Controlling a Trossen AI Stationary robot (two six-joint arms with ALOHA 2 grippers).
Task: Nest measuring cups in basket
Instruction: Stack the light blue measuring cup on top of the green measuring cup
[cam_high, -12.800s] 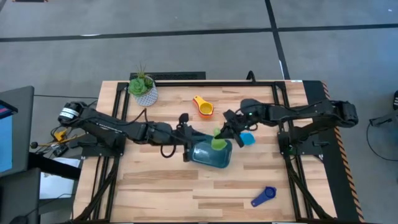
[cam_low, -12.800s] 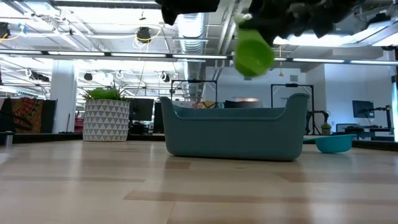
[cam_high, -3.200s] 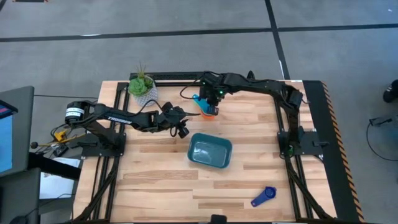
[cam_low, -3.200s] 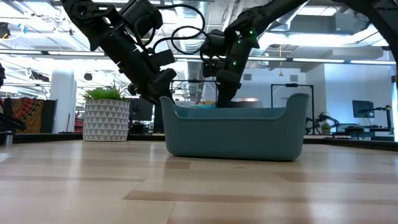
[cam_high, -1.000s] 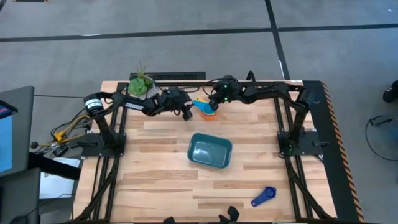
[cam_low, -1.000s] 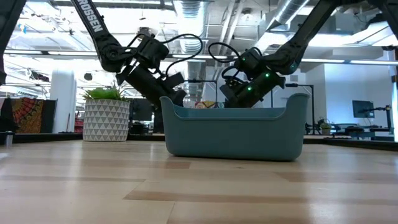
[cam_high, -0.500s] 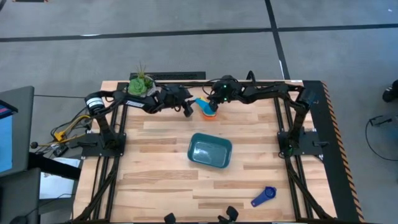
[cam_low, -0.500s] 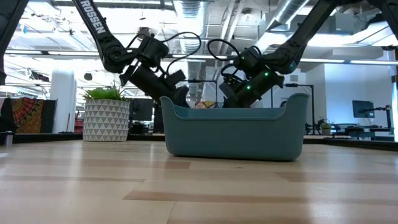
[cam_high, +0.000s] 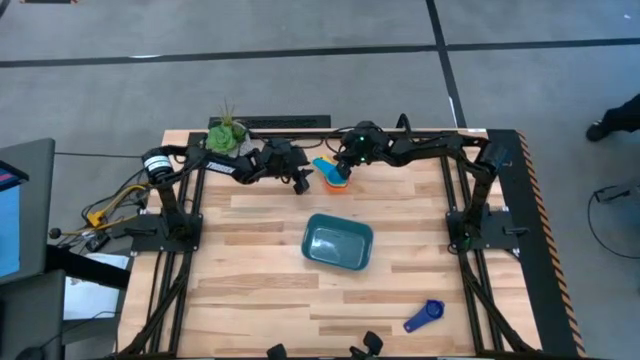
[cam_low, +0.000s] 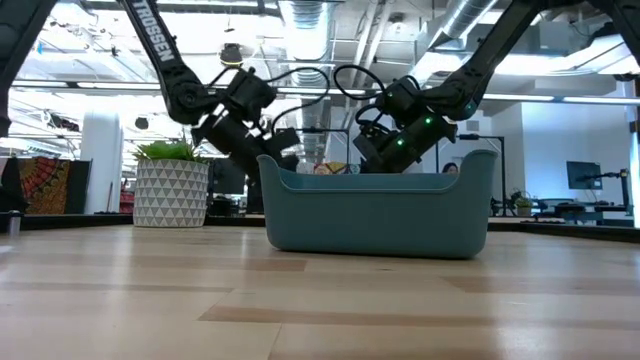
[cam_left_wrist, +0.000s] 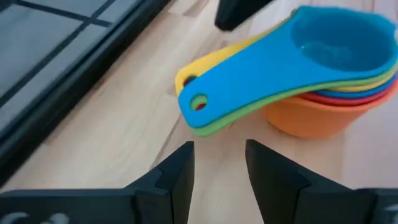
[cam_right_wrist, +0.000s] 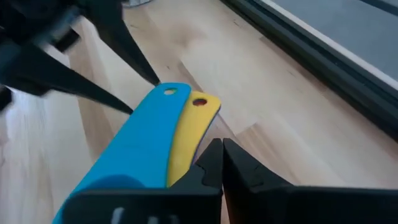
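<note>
A nested stack of measuring cups (cam_high: 335, 174) rests on its orange bottom bowl near the table's far edge. Light blue is on top, and the flat handles (cam_left_wrist: 205, 106) fan out toward my left gripper. My left gripper (cam_high: 302, 182) is open, just left of the stack. Its fingers (cam_left_wrist: 177, 177) stop short of the handle ends and touch nothing. My right gripper (cam_high: 346, 163) is shut and sits on the stack's far right side, beside the yellow handle (cam_right_wrist: 196, 127). The teal basket (cam_high: 309, 245) stands toward the table's middle, nearer than the stack. My right gripper (cam_right_wrist: 222, 148) has its shut fingers slanting down from the far right, next to the yellow handle's edge (cam_right_wrist: 202, 134) where it meets the bowls. I cannot tell whether they touch it. The stack stays on the table.
A dark blue cup (cam_high: 423, 316) lies alone near the table's near right corner. A white patterned pot with a plant (cam_high: 230, 144) stands at the far left, behind my left arm. The basket's wall (cam_low: 375, 215) hides the stack in the low view.
My left gripper has moved from the basket over to near the stack's handle ends. The stack has stayed where it was, and my right gripper has moved from the basket to the stack's far right side.
</note>
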